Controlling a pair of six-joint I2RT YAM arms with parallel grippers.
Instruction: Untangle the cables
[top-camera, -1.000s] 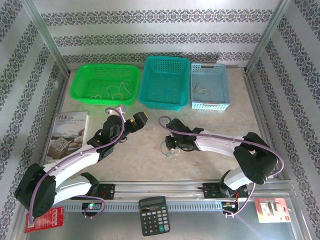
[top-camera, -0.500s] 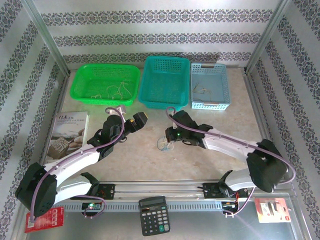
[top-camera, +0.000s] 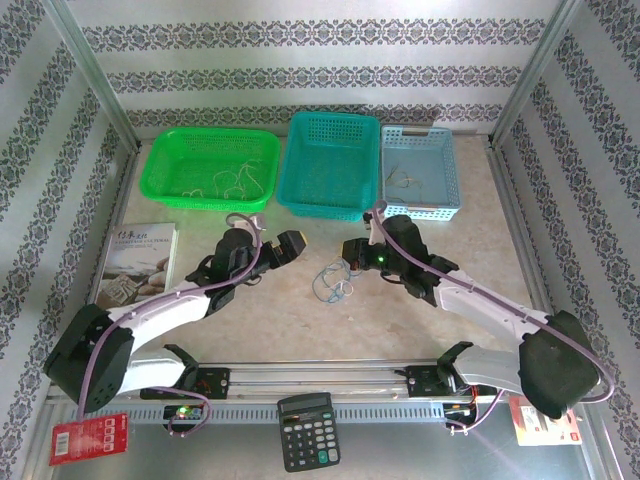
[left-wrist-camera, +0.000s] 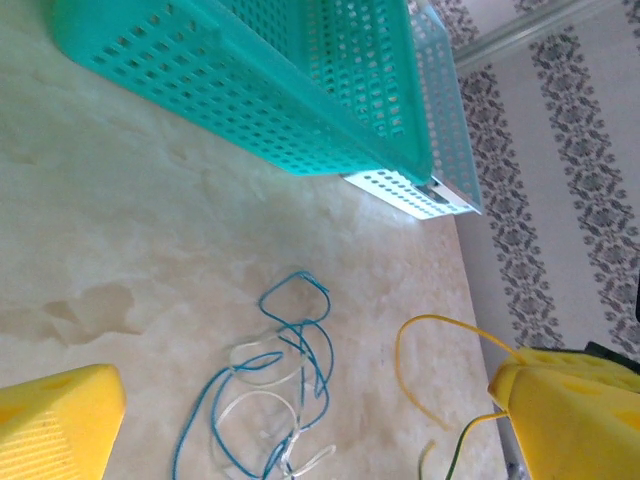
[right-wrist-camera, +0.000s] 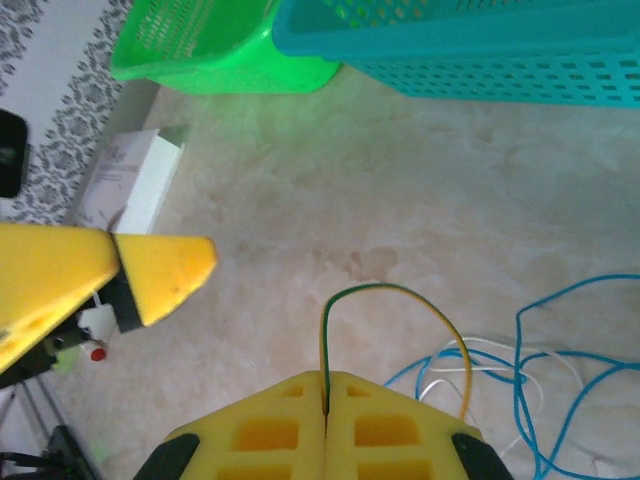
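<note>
Centrally, right gripper (right-wrist-camera: 327, 388) clenched on a yellow cable loop (right-wrist-camera: 397, 291); blue and whitish cables (right-wrist-camera: 545, 395) lie just beside it; left gripper (top-camera: 293, 244) released.

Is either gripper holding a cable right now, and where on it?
The right gripper is shut on the yellow cable, pinching it at the base of a loop that arches past its fingertips. The left gripper is open and empty.
</note>
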